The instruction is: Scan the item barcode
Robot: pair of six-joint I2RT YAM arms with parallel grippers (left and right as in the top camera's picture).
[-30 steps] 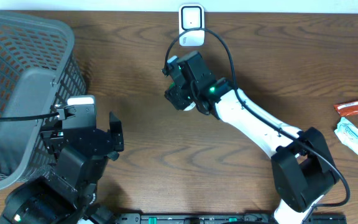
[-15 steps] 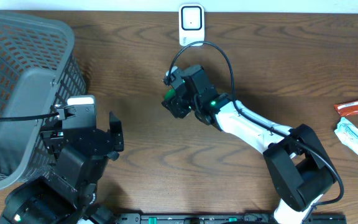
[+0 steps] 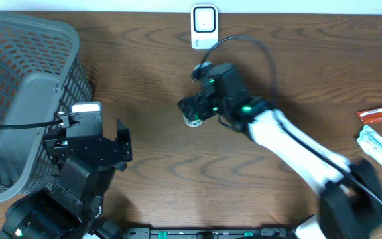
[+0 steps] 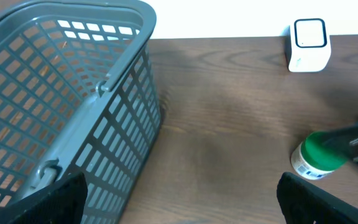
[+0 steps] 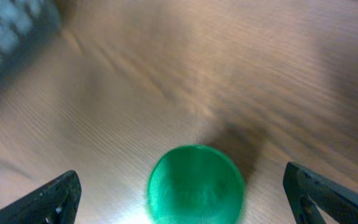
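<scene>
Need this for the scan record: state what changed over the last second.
The right gripper moved away from the scanner toward the near side of the table. It then opened wide and let go of the green-capped bottle, which now sits upright on the wood between its fingers. The left gripper, open, the basket and the packets stayed as they were.

The green-lidded white plastic bottle [image 5: 196, 183] is blurred in the right wrist view; its label, perhaps barcoded, is too small to be read.

Bottle [image 3: 192, 120] on table [image 3: 158, 176], right of basket [image 3: 8, 50]
</scene>
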